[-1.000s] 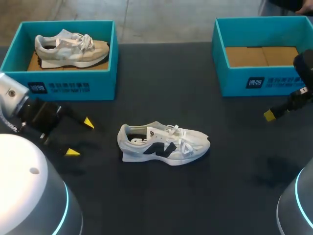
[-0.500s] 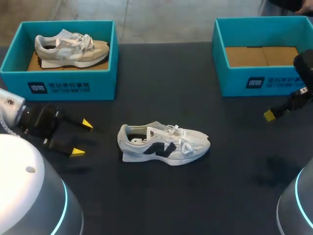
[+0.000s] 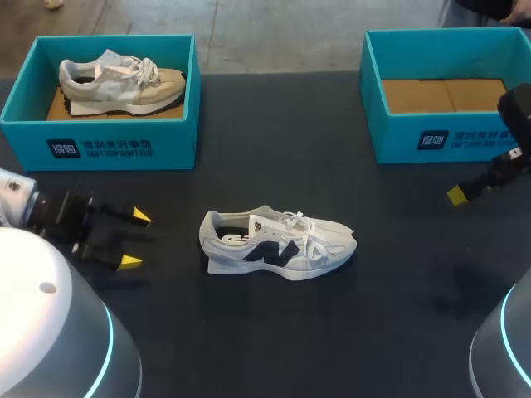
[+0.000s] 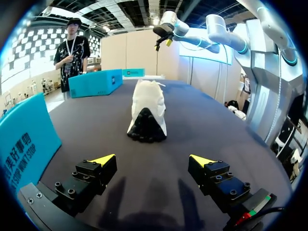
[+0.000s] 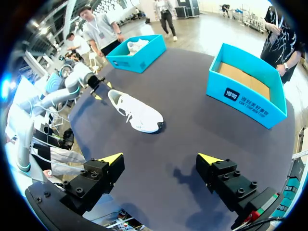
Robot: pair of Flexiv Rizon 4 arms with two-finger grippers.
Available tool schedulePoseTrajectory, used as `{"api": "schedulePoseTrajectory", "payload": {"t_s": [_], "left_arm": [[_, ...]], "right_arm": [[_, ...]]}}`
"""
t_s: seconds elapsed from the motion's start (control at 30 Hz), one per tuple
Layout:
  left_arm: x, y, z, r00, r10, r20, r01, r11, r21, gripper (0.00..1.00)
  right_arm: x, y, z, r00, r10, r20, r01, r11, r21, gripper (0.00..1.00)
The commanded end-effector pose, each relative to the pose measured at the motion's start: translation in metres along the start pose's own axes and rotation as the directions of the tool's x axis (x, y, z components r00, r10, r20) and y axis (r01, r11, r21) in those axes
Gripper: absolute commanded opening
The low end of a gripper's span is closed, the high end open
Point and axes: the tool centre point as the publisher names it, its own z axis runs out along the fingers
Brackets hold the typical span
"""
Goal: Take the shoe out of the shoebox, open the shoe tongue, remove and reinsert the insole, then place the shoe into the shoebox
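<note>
the white shoe (image 3: 278,243) with the dark side mark stands on its sole on the bare dark table (image 3: 274,340), out in the open between the two boxes. its heel is turned to the left arm and its toe to the right. that looks deliberate: standing free like this, with the laces up, it can be reached from both ends for the tongue and insole work, which seems not yet begun.

the left gripper (image 3: 134,240) sits low, near the heel but apart from it, its fingers spread wide and empty. in its wrist view the heel lies straight ahead between the tips, so it looks lined up to come in and steady that end.

the right gripper (image 5: 161,159) hangs well off to the toe side, fingers likewise apart and holding nothing. it is in front of the empty box (image 3: 431,141), which i take to be the shoe's own. the far box (image 3: 99,148) on the left holds a beige shoe (image 3: 120,83).
</note>
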Motion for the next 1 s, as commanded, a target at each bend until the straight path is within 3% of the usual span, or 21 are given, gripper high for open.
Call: {"api": "schedulePoseTrajectory", "payload": {"t_s": [0.03, 0.33, 0.7, 1.0], "left_arm": [[-0.006, 0.013, 0.005, 1.0, -0.012, 0.011, 0.012, 1.0, 0.012, 1.0], [-0.012, 0.025, 0.007, 0.999, -0.033, 0.044, 0.031, 0.999, 0.032, 1.0], [-0.014, 0.005, -0.003, 0.997, 0.004, 0.076, -0.012, 0.995, 0.101, 1.0], [-0.007, -0.011, 0.003, 0.998, -0.012, 0.055, 0.004, 0.99, 0.141, 1.0]], "right_arm": [[0.0, 0.0, 0.001, 1.0, 0.001, 0.001, -0.001, 1.0, 0.0, 1.0], [0.0, 0.0, 0.001, 1.0, 0.001, 0.001, -0.001, 1.0, 0.0, 1.0], [0.0, 0.0, 0.001, 1.0, 0.001, 0.001, -0.001, 1.0, 0.0, 1.0], [0.0, 0.0, 0.001, 1.0, 0.001, 0.001, -0.001, 1.0, 0.0, 1.0]]}}
